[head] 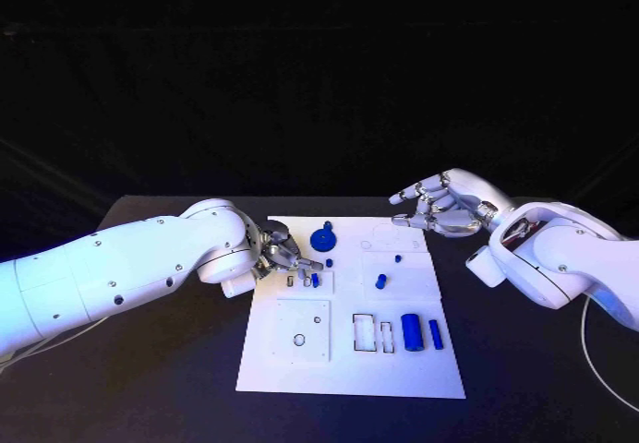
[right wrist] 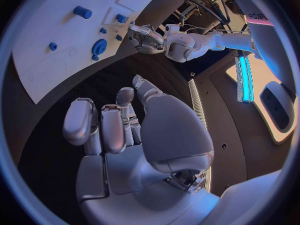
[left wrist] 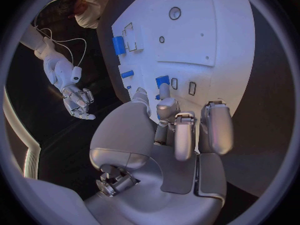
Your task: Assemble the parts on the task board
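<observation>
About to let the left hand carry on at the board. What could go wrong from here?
1. The left hand works among small blue parts; its fingers might knock them.
2. The blue gear lies close beyond and could be nudged.
3. The right hand hovers open near the board's far corner; lowering might bump it.

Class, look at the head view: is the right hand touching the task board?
No. The right hand hovers empty beyond the task board's far edge.

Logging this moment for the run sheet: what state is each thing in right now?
Task board: flat on the table.
Left robot hand: on the board's left side, fingers at a small blue part.
Right robot hand: raised beyond the board's far right corner, holding nothing.
Two blue cylinders: lying on the board.
</observation>
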### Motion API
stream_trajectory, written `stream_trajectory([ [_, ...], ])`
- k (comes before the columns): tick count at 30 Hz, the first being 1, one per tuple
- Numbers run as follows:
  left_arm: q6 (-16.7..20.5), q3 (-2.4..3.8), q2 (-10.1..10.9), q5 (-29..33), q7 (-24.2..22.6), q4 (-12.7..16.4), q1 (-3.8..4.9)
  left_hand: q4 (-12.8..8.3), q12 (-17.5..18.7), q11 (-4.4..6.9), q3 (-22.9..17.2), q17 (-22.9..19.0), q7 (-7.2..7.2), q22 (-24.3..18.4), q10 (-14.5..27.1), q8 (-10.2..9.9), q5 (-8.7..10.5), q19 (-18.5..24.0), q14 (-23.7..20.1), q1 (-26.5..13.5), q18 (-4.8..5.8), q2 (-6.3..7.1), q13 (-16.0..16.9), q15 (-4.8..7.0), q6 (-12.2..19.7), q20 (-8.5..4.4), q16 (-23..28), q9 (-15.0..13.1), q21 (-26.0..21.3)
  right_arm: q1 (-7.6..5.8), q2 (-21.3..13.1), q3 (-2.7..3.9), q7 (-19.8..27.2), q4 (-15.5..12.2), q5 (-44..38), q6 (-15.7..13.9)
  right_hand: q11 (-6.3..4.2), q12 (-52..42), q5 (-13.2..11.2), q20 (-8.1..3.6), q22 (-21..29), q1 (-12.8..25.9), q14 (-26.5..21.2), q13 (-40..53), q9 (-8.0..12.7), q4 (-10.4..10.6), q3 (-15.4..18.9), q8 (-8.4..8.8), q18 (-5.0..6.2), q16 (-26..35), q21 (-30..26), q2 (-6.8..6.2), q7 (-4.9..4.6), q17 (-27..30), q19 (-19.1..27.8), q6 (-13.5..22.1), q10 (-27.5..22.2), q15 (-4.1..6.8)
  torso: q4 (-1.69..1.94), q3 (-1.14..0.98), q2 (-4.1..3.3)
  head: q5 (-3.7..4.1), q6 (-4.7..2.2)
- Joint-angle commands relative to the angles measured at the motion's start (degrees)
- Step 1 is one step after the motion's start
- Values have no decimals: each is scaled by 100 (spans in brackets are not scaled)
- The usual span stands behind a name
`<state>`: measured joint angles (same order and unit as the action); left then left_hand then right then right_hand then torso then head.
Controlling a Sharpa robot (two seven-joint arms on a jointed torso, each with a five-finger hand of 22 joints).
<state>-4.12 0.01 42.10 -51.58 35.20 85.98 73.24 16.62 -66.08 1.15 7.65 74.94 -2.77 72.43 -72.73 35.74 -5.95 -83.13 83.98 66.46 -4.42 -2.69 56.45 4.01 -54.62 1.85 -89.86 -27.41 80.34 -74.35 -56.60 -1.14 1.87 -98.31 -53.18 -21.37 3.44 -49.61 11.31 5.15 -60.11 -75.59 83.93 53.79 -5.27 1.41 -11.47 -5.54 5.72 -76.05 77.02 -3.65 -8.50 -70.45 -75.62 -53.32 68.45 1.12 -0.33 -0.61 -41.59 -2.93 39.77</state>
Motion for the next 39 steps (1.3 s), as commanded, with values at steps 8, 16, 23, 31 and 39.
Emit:
stream_trajectory([
  [8, -597, -6, -293, -517, 292, -300, 72, 5, -72, 3, 188, 1506, 3, 114, -60, 128, 126, -44, 602, -115, 122, -74, 78, 55, 120, -7, -14, -238, 91, -1, 17, -4, -153, 19, -141, 155, -12, 15, 38, -27, 18, -8, 229, -18, -13, -12, 20, -34, 22, 24, -16, 12, -13, 14, -5, -51, 11, 6, -8, 5, -5, -19, 38],
  [16, -845, -31, -443, -649, 326, -506, 92, 4, -105, 8, 284, 1506, 9, 184, -79, 179, 248, -62, 602, -161, 133, -108, 124, 58, 153, -9, -14, -351, 130, -1, 33, -7, -181, 28, -148, 179, -12, 20, 40, -27, 18, -3, 227, -24, -13, -9, 24, -36, 22, 29, -17, 11, -13, 19, -4, -53, 9, 6, 1, 9, -8, -26, 70],
  [23, -874, -46, -563, -667, 330, -618, 94, 4, -116, 9, 294, 1506, 11, 204, -87, 184, 257, -69, 602, -164, 137, -110, 138, 59, 154, -9, -14, -362, 141, -1, 51, -9, -186, 42, -150, 185, -13, 27, 40, -28, 29, 4, 226, -31, -14, -6, 29, -38, 24, 33, -21, 10, -12, 25, 1, -57, 6, 6, -7, 13, -11, -30, 89],
  [31, -942, -55, -668, -671, 335, -704, 94, -5, -149, 15, 312, 1506, 19, 252, -113, 208, 261, -86, 602, -150, 145, -127, 182, 62, 149, -12, -14, -402, 167, -1, 66, -10, -198, 50, -151, 198, -13, 30, 41, -28, 33, 19, 225, -36, -16, 4, 38, -43, 25, 38, -24, 11, -11, 29, 3, -62, 6, 7, -5, 12, -17, -27, 117],
  [39, -943, -56, -735, -670, 332, -702, 93, -7, -155, 18, 316, 1506, 21, 257, -119, 215, 259, -87, 602, -139, 146, -136, 189, 63, 148, -13, -14, -416, 170, -1, 84, -11, -205, 62, -151, 215, -14, 34, 43, -29, 40, 27, 224, -41, -16, 10, 41, -46, 26, 41, -27, 15, -10, 32, 6, -65, 5, 7, -7, 7, -7, -16, 158],
])
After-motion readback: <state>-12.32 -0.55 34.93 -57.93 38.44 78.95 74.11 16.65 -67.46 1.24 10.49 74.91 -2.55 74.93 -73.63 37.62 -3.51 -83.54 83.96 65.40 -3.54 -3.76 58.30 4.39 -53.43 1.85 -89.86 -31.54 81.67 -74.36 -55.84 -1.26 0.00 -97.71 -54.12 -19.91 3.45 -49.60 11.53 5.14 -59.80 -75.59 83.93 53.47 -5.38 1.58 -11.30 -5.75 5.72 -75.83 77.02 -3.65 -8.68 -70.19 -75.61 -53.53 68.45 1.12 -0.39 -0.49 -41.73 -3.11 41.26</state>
